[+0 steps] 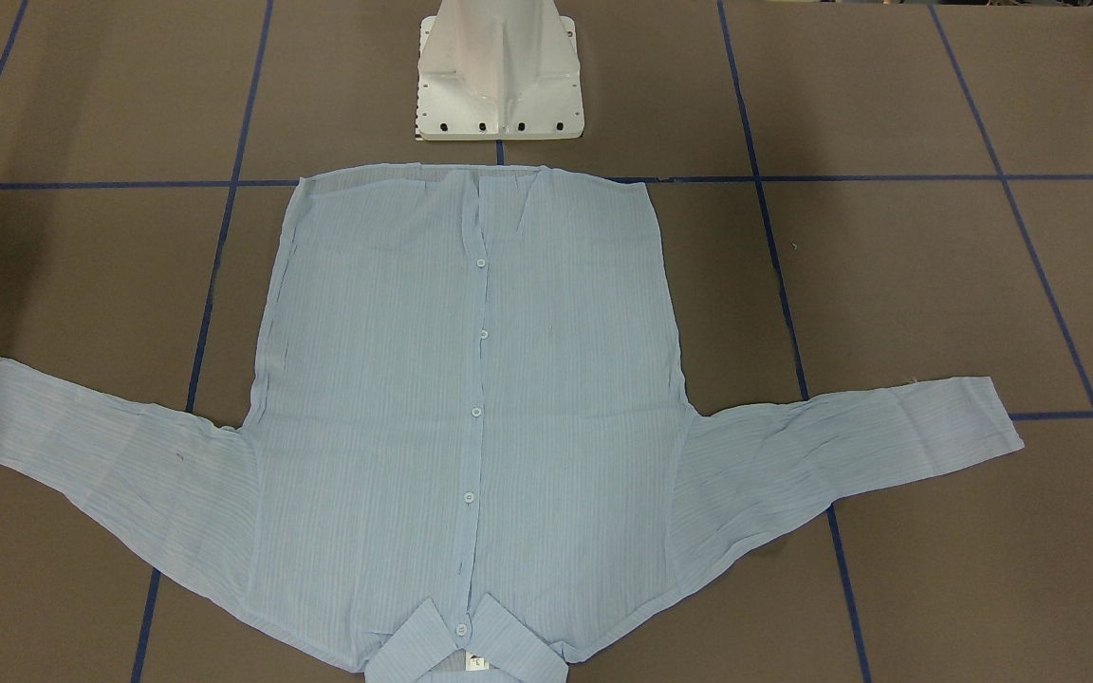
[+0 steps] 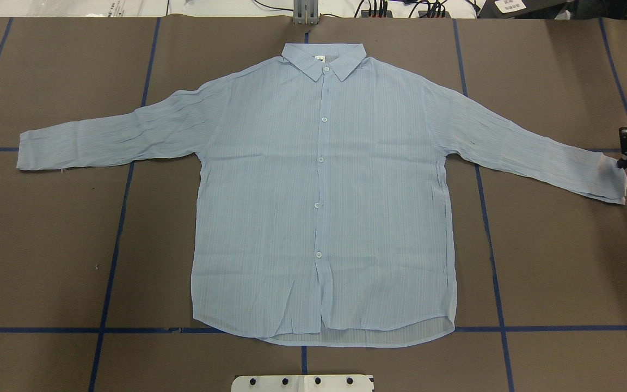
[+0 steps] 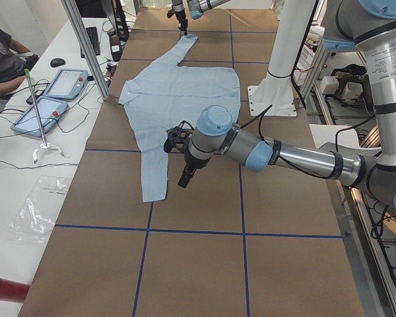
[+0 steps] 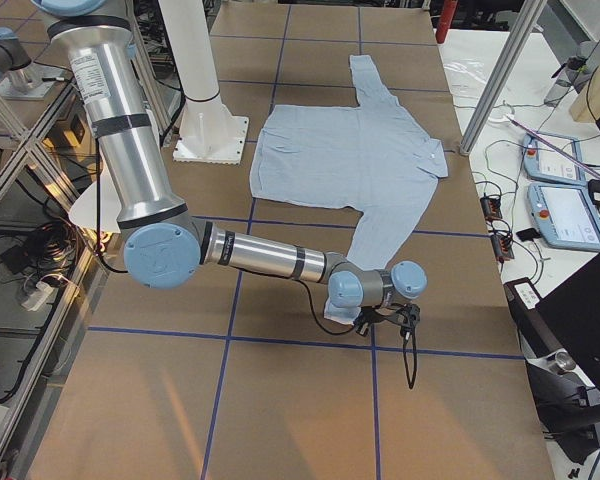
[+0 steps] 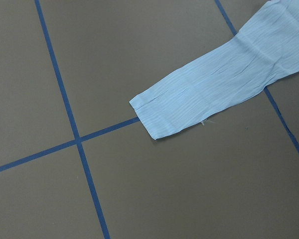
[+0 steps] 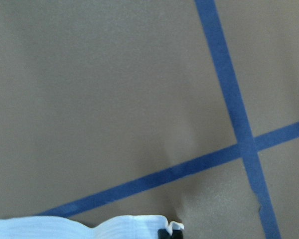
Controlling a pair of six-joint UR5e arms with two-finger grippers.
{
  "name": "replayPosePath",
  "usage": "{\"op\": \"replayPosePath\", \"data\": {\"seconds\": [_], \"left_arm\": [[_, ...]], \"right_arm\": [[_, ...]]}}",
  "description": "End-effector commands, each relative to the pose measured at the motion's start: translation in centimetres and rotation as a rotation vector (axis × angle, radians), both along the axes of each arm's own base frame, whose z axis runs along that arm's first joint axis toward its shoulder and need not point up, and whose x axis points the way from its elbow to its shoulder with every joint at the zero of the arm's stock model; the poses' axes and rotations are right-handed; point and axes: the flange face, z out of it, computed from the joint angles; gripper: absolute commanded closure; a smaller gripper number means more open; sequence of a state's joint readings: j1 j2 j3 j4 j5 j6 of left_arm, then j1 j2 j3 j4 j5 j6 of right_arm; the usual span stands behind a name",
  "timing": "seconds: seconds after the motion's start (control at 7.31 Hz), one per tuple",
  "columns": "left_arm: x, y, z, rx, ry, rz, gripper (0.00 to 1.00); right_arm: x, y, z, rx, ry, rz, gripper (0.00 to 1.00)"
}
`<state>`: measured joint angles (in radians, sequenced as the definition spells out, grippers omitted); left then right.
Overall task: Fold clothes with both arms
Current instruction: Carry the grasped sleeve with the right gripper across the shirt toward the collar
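I see the shirt (image 2: pixel 319 190) spread flat and buttoned in the middle of the overhead view. Its collar (image 2: pixel 324 60) is at the top, the hem at the bottom, and both sleeves are stretched out towards the frame's sides. It lies on the brown table (image 2: pixel 47 245), across the blue tape lines (image 2: pixel 112 261). The white pedestal base (image 1: pixel 499 85) sits just past the hem.

The right gripper (image 2: pixel 625 159) comes in at the right edge of the overhead view, its black tip right at the corner of the right-hand cuff (image 2: pixel 613 182). On my right wrist feed, one dark fingertip (image 6: pixel 168 233) peeks in at the bottom edge with the pale cuff edge curled against it. It is touching the cloth, and the jaws are pinched on the sleeve.

The left gripper (image 3: pixel 185 178) shows mid-frame in the exterior left view, just beside the near sleeve and above the table. My left wrist feed shows the left cuff (image 5: pixel 164 112) lying flat at centre frame, with no fingers in sight. I cannot tell how wide that gripper stands.
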<state>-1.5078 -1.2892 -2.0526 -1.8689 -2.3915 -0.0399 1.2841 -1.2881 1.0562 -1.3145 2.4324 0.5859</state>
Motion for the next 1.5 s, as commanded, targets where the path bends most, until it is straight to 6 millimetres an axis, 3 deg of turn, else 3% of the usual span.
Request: {"op": "replayPosePath", "data": {"seconds": [0.0,0.27,0.41,0.68,0.96,1.09,1.37], "left_arm": [[0.1,-0.5,0.0,0.002,0.0,0.003,0.0],[0.1,-0.5,-0.3,0.008,0.001,0.001,0.0],[0.1,-0.5,-0.3,0.008,0.002,0.002,0.0],[0.2,-0.6,-0.4,0.011,0.002,0.004,0.0],[0.1,-0.7,-0.6,0.017,0.001,0.001,0.0],[0.2,-0.7,-0.6,0.016,0.001,0.003,0.0],[0.1,-0.7,-0.8,0.022,0.003,0.002,0.0]], "right_arm": [[1.3,-0.2,-4.0,0.069,-0.044,0.026,1.0],[0.9,-0.5,-10.3,0.07,-0.078,0.115,1.0],[-2.1,-0.4,-14.4,0.044,-0.094,0.142,1.0],[-13.5,-2.3,-25.1,-0.046,-0.122,0.171,1.0],[-22.8,-4.3,-37.3,-0.107,-0.144,0.242,1.0],[-26.8,-6.2,-43.3,-0.11,-0.135,0.301,1.0],[-36.5,-7.6,-55.8,-0.07,-0.154,0.323,1.0]]}}
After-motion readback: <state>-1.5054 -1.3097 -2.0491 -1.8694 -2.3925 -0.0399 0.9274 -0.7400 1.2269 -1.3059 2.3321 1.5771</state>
